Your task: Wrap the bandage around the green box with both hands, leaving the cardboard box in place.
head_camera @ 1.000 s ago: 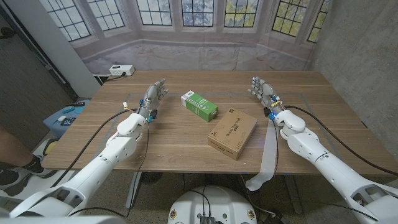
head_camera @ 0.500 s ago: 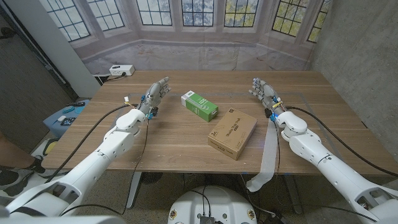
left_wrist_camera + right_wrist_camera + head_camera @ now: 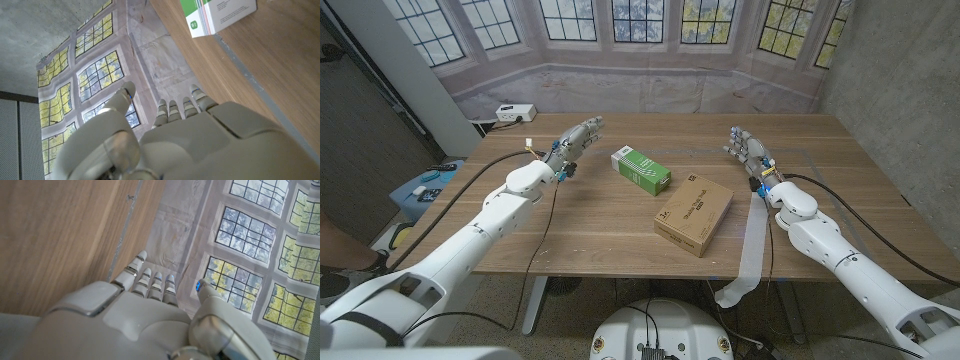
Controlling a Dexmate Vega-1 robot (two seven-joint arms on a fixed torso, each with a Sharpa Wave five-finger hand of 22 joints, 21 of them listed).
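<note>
The green and white box (image 3: 641, 168) lies on the wooden table (image 3: 590, 230) a little behind the middle; one end of it shows in the left wrist view (image 3: 220, 16). My left hand (image 3: 573, 144) hovers to the box's left with its fingers pointing to the back right, past it, holding nothing; its palm side shows in its own wrist view (image 3: 165, 145). My right hand (image 3: 747, 151) stands open at the right, fingers pointing to the back, also seen in its wrist view (image 3: 145, 315). A white bandage strip (image 3: 752, 245) lies along the table's right front and hangs over the edge.
A brown cardboard box (image 3: 694, 214) lies in front and to the right of the green box. A white power strip (image 3: 515, 113) sits on a ledge behind the table's far left corner. Cables run along both arms.
My left hand has reached forward and to the right, closer to the green box. The right hand has barely moved. The boxes and the bandage stayed in place.
</note>
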